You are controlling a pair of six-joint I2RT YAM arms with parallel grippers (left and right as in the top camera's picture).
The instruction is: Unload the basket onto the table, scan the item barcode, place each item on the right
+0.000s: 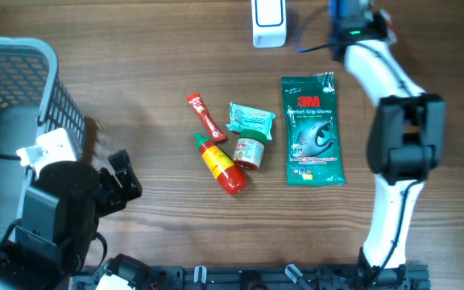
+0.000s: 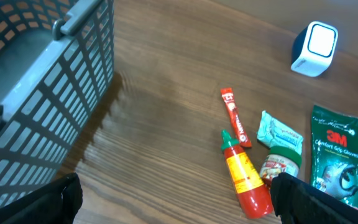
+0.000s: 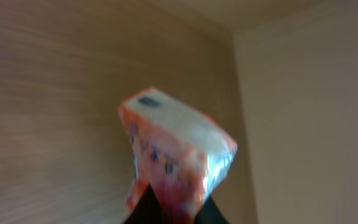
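Observation:
My right gripper (image 3: 173, 214) is shut on a red and white packet (image 3: 179, 143), which stands up blurred from its fingers in the right wrist view. Overhead, that gripper (image 1: 346, 11) is at the table's far edge, right of the white barcode scanner (image 1: 268, 22); the packet itself is hard to make out there. The scanner (image 2: 316, 48) also shows in the left wrist view at the top right. My left gripper (image 2: 179, 208) hangs open above bare wood at the near left (image 1: 123, 181), with nothing between its fingers.
Mid-table lie a red sachet (image 1: 206, 118), a red sauce bottle (image 1: 222, 163), a teal packet (image 1: 251, 118), a small jar (image 1: 249, 151) and a green 3M glove pack (image 1: 312, 131). A grey mesh basket (image 1: 22, 89) stands at the left.

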